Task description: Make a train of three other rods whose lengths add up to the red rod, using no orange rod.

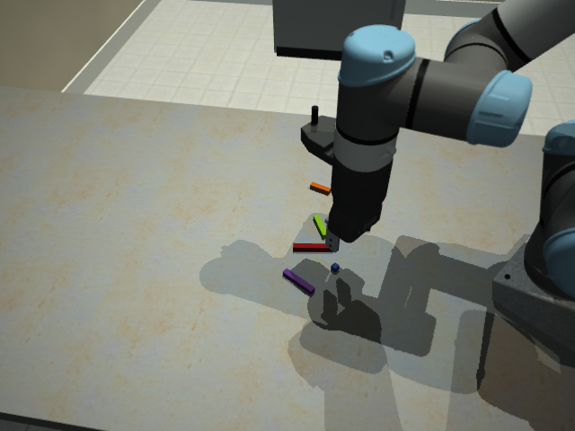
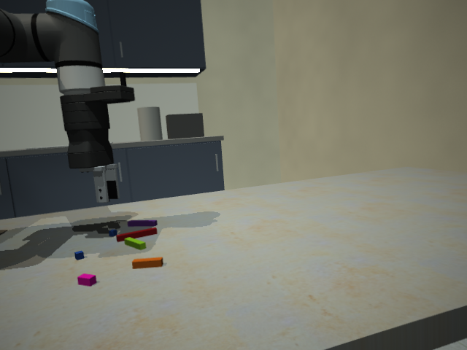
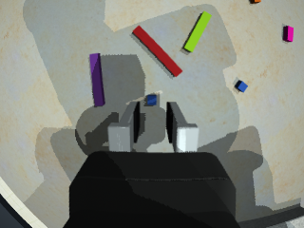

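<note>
My gripper is partly open and empty, above the table. A blue rod lies just ahead of the gap between the fingertips in the wrist view. Another blue rod and a magenta rod lie to the right in the wrist view; the arm hides both in the top view. The red rod lies between the purple rod and the lime rod. All lie apart.
An orange rod lies beyond the lime rod, cut off at the wrist view's top edge. The table carries the arm's shadow around the near blue rod. The robot's base stands at the right in the top view.
</note>
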`<state>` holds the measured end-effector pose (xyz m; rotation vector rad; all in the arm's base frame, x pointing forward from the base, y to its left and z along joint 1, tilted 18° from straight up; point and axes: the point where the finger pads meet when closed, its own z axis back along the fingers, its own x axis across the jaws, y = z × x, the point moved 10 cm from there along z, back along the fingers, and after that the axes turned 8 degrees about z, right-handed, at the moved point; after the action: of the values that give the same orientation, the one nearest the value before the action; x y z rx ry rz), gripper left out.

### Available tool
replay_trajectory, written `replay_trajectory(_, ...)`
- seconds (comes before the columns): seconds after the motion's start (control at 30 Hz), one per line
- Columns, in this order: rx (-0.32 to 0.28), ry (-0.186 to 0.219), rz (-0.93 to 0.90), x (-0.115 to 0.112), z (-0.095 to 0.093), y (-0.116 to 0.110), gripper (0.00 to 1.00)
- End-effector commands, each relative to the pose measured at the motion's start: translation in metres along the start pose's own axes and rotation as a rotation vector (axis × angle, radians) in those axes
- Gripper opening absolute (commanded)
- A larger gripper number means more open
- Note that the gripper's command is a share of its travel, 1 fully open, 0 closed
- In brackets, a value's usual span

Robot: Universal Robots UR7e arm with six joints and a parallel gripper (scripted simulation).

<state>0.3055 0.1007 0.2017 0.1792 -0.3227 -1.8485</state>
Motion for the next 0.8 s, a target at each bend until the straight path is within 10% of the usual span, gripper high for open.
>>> replay_trajectory(0.0,0.001,0.000,0.000,0.000,-0.003,0.000,0.54)
replay_trajectory(0.77,0.001,0.000,0.000,-0.001,-0.031,0.000,0.54)
